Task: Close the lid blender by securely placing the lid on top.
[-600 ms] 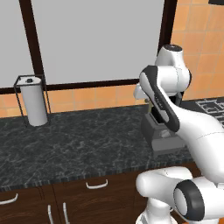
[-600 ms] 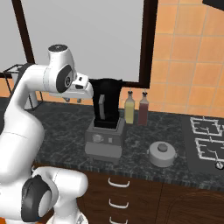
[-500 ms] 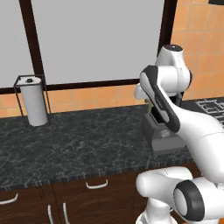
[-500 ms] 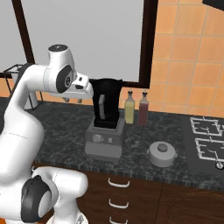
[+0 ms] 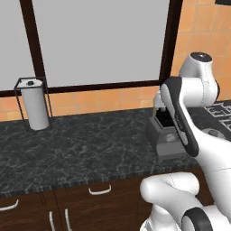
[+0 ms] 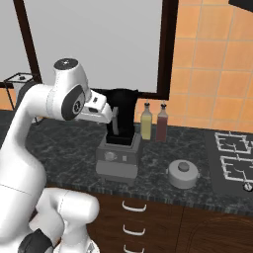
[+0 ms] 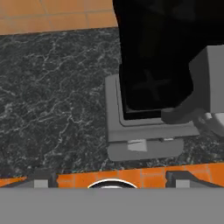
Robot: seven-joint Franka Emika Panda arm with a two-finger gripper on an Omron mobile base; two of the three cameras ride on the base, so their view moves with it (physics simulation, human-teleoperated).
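Note:
The blender (image 6: pixel 121 133) stands on the dark counter, a black jar with a grey side handle on a boxy grey base with a dial. Its jar top is uncovered. The lid (image 6: pixel 183 173), round and light grey with a small knob, lies flat on the counter to the blender's right. My hand (image 6: pixel 98 108) hovers close to the left side of the jar's upper part. In the hand view the blender (image 7: pixel 148 87) is seen from above, and my gripper (image 7: pixel 111 178) is open with nothing between its fingertips (image 7: pixel 41 177).
Two bottles (image 6: pixel 147 121) stand right behind the blender against the tiled wall. A stove top (image 6: pixel 232 153) lies at the far right. A white paper roll in a wire holder (image 5: pixel 35 106) stands far left. Bare counter (image 5: pixel 90 149) stretches between the roll and the blender.
The arm's elbow has swung a little to the right in the left base view. The blender and the lid have not moved, and the gripper stays open.

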